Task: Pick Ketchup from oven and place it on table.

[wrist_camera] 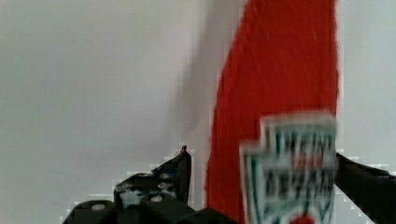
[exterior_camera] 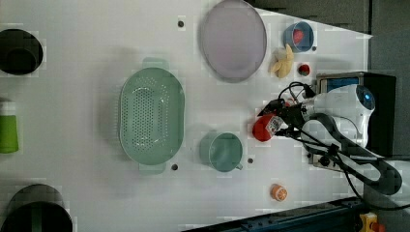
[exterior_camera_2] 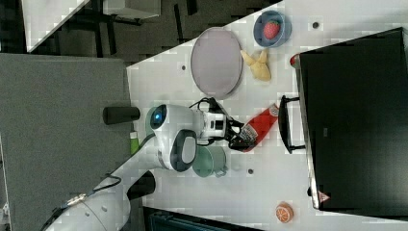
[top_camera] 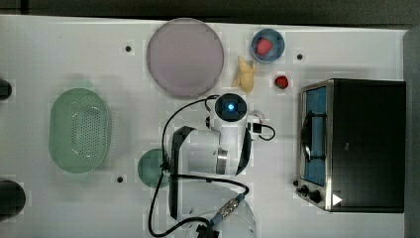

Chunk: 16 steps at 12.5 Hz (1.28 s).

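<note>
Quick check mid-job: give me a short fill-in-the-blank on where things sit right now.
The ketchup lies between the tool fingers, over the ____.
The strawberry sits in a small ____ bowl.
The oven door is ____.
The colander is ____ in colour.

Missing words: table; blue; closed; green

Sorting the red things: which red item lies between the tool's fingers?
The ketchup bottle, tall with a white label; the strawberry sits in a blue bowl.

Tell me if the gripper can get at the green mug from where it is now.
Probably yes, once clear: the ketchup lies between the open gripper's fingers on the table. The green mug stands just beside the arm, upright, nothing covering it.
</note>
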Motion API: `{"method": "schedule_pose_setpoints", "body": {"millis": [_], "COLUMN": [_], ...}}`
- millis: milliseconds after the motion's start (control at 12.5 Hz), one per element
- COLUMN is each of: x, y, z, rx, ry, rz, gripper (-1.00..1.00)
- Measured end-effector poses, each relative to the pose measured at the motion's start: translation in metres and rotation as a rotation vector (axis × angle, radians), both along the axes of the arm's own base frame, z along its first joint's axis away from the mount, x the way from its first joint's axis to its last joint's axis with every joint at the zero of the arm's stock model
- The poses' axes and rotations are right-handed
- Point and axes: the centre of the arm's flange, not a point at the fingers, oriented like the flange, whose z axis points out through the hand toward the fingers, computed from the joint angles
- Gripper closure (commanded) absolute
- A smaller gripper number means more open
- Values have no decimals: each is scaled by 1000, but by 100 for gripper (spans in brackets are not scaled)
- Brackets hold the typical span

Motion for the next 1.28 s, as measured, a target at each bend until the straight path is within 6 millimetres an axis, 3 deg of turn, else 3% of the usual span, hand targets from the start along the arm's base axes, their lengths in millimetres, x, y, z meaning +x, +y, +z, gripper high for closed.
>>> {"method": "schedule_pose_setpoints", "body": {"millis": [160, 320, 640, 800, 960, 1120, 1280], "x": [6, 28, 77, 83, 77, 66, 62], "y": [12, 20, 21, 18, 17, 15, 17], "z": [29, 88, 275, 370, 438, 466, 458], "rx": [18, 29, 63, 91, 88, 87, 79], "ry": [-22, -71, -281, -400, -446, -390, -305], "rz": [12, 27, 34, 24, 37, 39, 47], "gripper": [-100, -100, -100, -100, -100, -100, -100]}}
